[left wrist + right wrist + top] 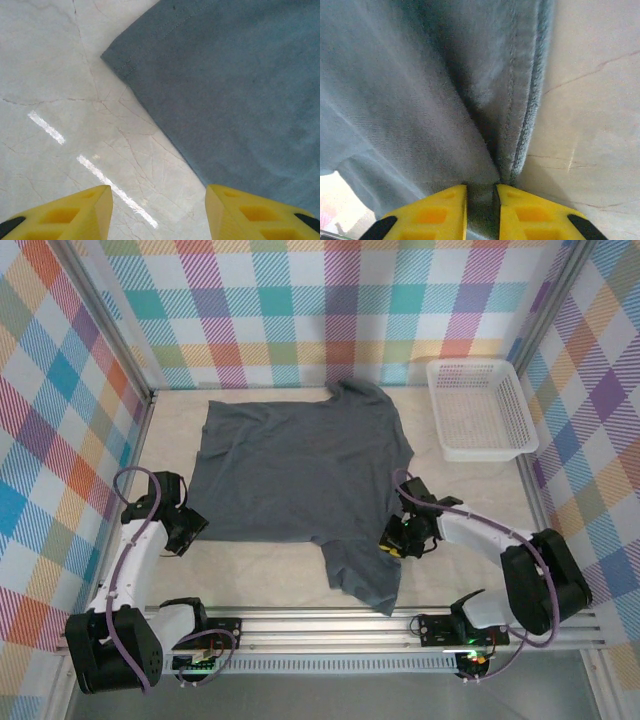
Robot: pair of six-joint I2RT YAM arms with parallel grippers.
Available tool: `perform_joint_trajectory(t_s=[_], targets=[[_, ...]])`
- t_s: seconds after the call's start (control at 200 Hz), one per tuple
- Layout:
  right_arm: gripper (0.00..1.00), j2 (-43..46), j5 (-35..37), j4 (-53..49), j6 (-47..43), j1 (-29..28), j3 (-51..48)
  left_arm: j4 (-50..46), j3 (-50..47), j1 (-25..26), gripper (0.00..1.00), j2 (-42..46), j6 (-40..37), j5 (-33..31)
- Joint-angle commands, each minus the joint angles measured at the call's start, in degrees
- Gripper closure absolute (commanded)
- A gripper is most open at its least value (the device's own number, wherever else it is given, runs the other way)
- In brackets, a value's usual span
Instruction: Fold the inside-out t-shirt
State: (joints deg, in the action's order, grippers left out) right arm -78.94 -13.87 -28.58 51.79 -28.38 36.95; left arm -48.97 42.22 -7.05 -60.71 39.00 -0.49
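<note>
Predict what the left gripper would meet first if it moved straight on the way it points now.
The left gripper would most likely meet the bare table first, right beside the t-shirt; one finger may brush the cloth. Depth is hard to judge.

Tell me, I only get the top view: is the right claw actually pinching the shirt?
Observer: Yes. On its wrist camera the right claw is nearly shut, with a fold of shirt between its jaws.
Operator: And the left claw?
Observer: The left claw is open, with bare table showing between its jaws and the shirt's edge running up to one of them.
</note>
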Motion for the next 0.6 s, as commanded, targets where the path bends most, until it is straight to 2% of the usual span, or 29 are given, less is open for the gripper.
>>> perform_joint_trajectory(t_s=[0.0, 0.12, 0.22, 0.275, 0.325, 0.4, 0.595], targets=[[0.73, -2.25, -1.60, -0.76, -1.55, -1.77, 1.42, 0.76, -0.45, -0.40, 0.48, -0.42, -1.19, 0.23], [0.72, -3.10, -0.18, -3.40, -3.51, -3.68, 3.90, 0.77, -0.30, -0.42, 0.48, -0.97, -1.18, 0.23], [0.72, 1.47, 5.92, -6.17, -2.24, -3.70, 3.49, 0.72, -0.30, -0.37, 0.48, -1.20, -1.31, 0.05], [0.70, 4.30, 9.92, -7.77, -0.64, -3.68, 2.84, 0.72, -0.33, -0.39, 0.48, -1.23, -1.29, 0.05], [0.62, 5.89, 11.84, -8.21, 0.18, -3.69, 2.16, 0.71, -0.30, -0.42, 0.48, -1.17, -1.26, 0.03], [0.54, 5.20, 11.98, -7.68, 0.26, -3.63, 1.68, 0.88, -0.33, -0.42, 0.48, -1.15, -1.18, -0.15], [0.54, -0.02, 9.65, -3.74, -0.42, -3.68, 2.89, 0.55, -0.26, -0.42, 0.48, -1.08, -1.28, -0.32]])
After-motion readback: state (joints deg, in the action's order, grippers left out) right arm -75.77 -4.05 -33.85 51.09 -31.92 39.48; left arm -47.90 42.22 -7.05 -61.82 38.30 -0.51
